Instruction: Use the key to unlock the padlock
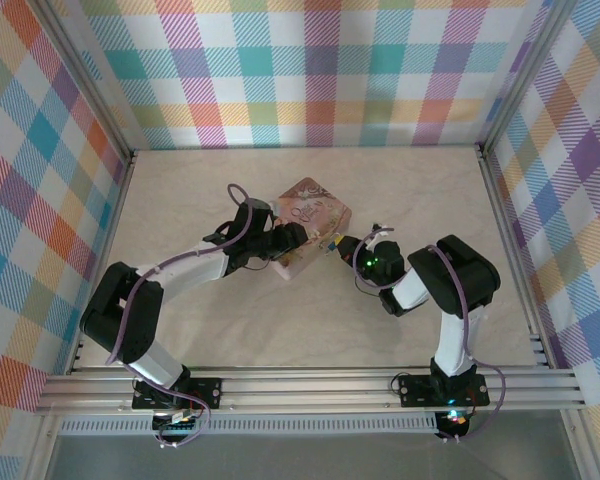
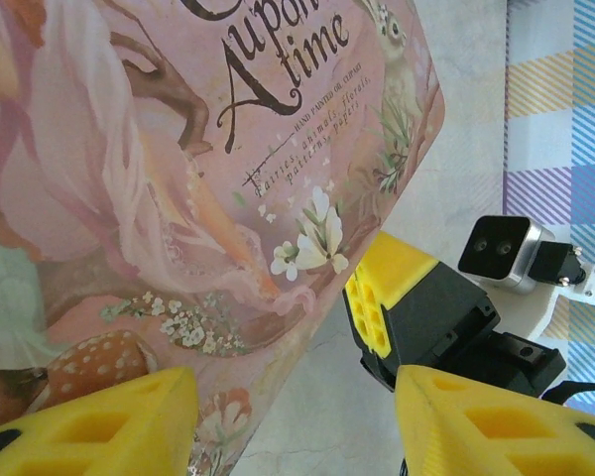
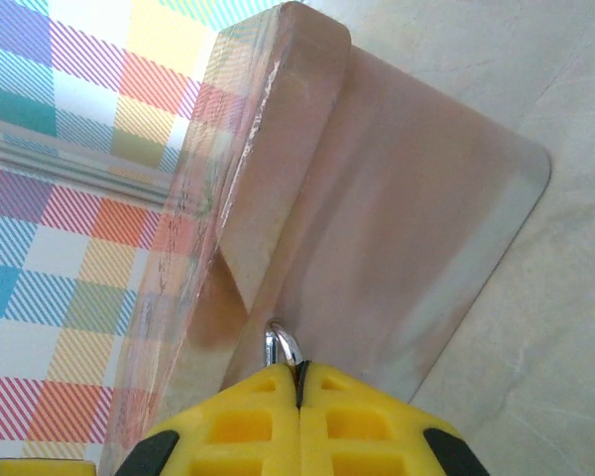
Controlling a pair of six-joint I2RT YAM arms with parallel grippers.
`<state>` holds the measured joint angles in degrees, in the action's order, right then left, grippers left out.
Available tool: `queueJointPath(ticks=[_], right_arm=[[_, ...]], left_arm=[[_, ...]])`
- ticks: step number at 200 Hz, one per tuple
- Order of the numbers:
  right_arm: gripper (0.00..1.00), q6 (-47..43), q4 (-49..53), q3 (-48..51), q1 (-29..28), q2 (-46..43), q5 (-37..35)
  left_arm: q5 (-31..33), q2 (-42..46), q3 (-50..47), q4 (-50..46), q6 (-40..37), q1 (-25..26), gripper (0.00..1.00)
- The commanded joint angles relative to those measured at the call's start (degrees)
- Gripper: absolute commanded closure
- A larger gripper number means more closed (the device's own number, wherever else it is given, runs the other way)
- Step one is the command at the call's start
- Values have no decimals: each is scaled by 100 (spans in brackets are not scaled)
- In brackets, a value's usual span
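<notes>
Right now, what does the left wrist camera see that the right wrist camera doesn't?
Left wrist: the painted lid of the pink tin, with lettering, flowers and a deer, plus the right gripper from outside. Right wrist: the tin's plain side and a silver metal loop poking from between that gripper's shut yellow fingers. Both: the tin, the pale table and the checked wall.

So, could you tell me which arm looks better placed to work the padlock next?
Right, probably. The right hand is shut on a small metal loop at the edge of the pink tin, where the padlock sits. The left hand stands open over the tin's corner.
</notes>
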<state>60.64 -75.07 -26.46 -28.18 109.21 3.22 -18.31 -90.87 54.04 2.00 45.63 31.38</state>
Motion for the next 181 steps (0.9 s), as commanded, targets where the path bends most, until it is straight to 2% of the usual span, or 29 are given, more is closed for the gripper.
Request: queueJointPath(ticks=[1, 53, 104, 126, 159, 181], right_arm=[[100, -3, -438, -1, 24, -31, -201], [100, -501, 341, 294, 33, -788, -375], [100, -1083, 1583, 416, 48, -1648, -157], [100, -1541, 2602, 281, 40, -2227, 132], [100, -2576, 5201, -247, 28, -3212, 495], [100, -2954, 6394, -419, 14, -3738, 666]], left_arm=[[187, -33, -280, -838, 41, -25, 44], [266, 130, -216, -1034, -114, -257, 43], [145, 292, -117, -1123, -275, -559, 41], [91, 388, -37, -1128, -399, -639, 35], [169, 677, 42, -1149, -635, -769, 25], [381, 935, 39, -1192, -796, -860, 21]])
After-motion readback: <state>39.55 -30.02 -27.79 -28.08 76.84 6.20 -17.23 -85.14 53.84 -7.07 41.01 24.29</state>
